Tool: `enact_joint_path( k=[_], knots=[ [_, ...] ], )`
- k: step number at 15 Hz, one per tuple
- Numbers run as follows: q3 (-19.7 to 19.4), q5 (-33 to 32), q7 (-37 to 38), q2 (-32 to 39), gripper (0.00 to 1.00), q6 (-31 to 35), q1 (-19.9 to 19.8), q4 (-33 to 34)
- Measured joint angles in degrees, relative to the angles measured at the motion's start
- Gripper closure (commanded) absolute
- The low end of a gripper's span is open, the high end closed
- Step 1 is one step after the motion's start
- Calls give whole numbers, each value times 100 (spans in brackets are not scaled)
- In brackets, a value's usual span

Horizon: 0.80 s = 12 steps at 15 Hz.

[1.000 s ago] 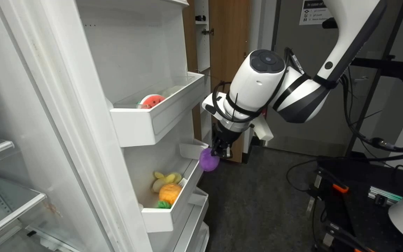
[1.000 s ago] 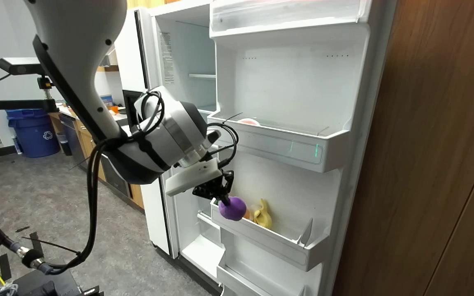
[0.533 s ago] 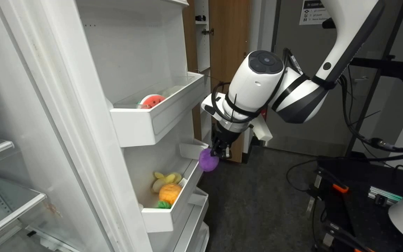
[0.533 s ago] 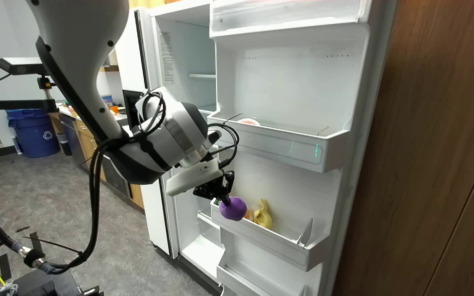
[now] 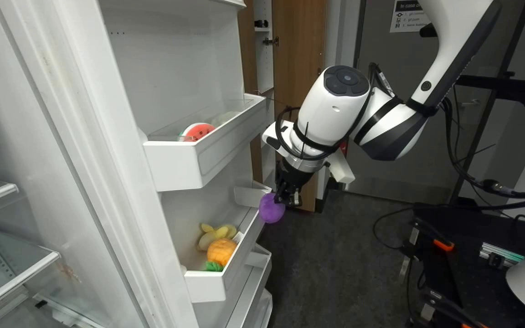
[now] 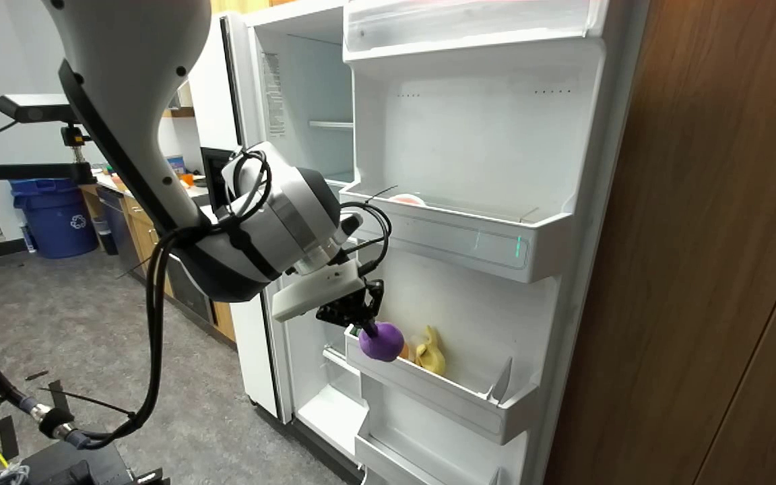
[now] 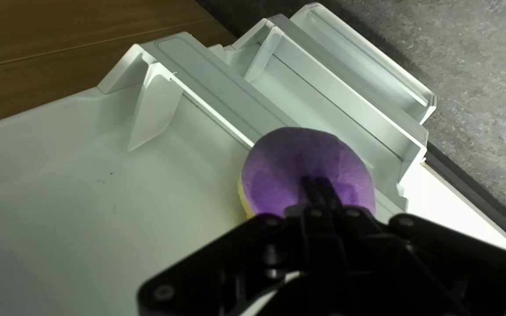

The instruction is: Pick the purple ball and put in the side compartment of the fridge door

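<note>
Grip: the Robotiq gripper (image 7: pixel 316 181) is pinching the purple ball (image 7: pixel 275 153), its jaws standing close together at the ball's upper side and most of the ball projecting past them.

Location: the ball is not yet resting in the side compartment (image 6: pixel 442 391), the white bin on the fridge door (image 6: pixel 475 121) just below the upper bin (image 6: pixel 448 236). In all three views it is overlapping the compartment's front lip (image 7: pixel 213 113); whether it is touching cannot be told. An orange toy with a green top (image 5: pixel 221 252) and a yellow banana-like toy (image 6: pixel 431 353) are lying inside, near the ball; a white divider (image 7: pixel 158 107) is standing toward the opposite end.

Assessment: the step in hand appears to be the placing. Good practice is calling for lifting the ball over the lip, then carrying it inward while keeping the wrist below the upper bin. The grip seems to be catching only a small part, so a knock on the lip could be twisting the ball loose, probably into the lower bin (image 7: pixel 292 90) or onto the floor (image 7: pixel 477 66). The stretch between banana-like toy and divider is looking most suitable. Release should be waiting until the whole ball is sitting inside the lip, low over the compartment's base.
</note>
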Motion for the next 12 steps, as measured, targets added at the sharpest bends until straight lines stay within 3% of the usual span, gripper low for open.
enact_joint_path(
  k=[12],
  knots=[
    [-112, -266, 126, 1, 100, 0, -11, 76]
  ],
)
